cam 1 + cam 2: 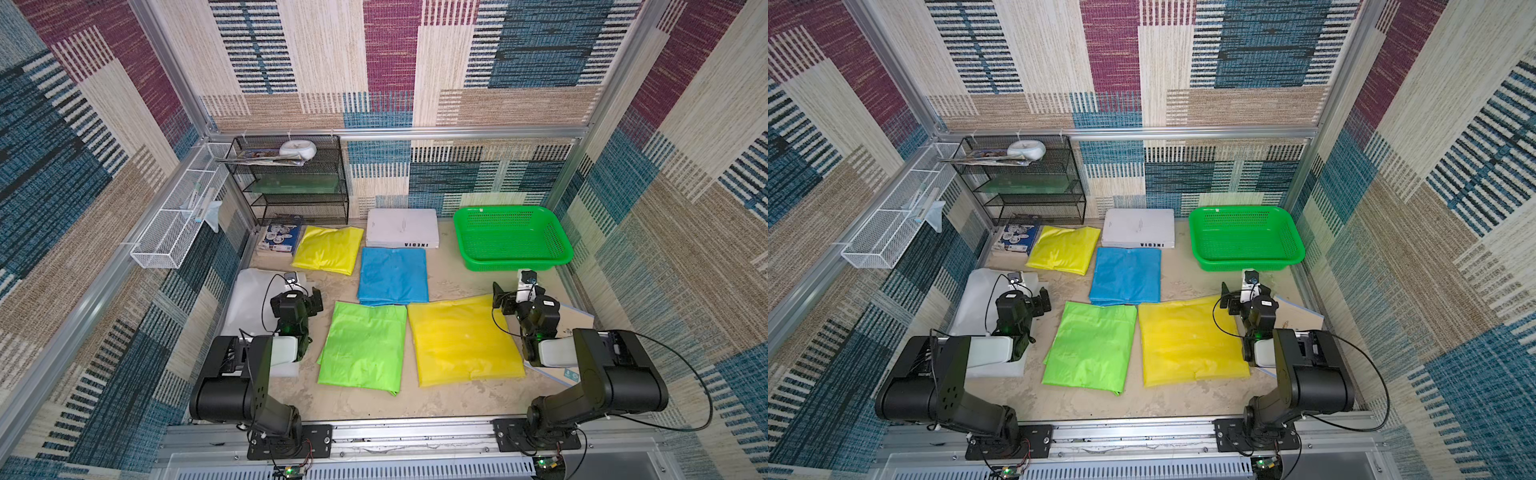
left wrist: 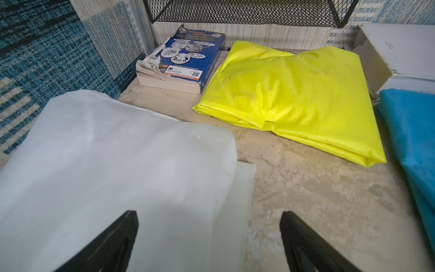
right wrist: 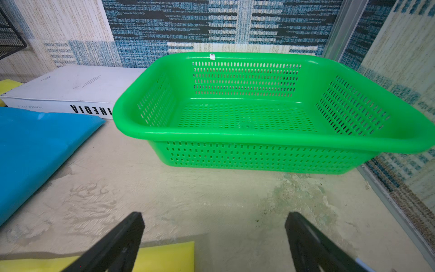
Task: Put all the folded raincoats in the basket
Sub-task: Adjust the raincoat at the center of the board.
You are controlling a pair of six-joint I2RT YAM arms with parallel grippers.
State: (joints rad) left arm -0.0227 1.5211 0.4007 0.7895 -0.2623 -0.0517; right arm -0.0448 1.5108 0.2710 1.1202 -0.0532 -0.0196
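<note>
**Five folded raincoats out, none in the basket**

At the left, left gripper (image 2: 209, 216) poised over the edge of the white raincoat (image 2: 106, 153), jaws spread wide, pinching nothing. Beyond it, small yellow raincoat (image 1: 328, 249) toward the back wall. Next, lime-green raincoat (image 1: 363, 347) near the front, blue raincoat (image 1: 393, 276) behind it, large yellow raincoat (image 1: 461, 340) just beside. Right gripper (image 3: 214, 215) above that coat's far corner, jaws likewise spread and empty, facing the green basket (image 3: 259, 137) at the far right (bare inside, perforated floor fully visible). Judged progress: nothing done yet. Still left: choosing a raincoat, gripping, lifting, carrying and releasing.
</note>
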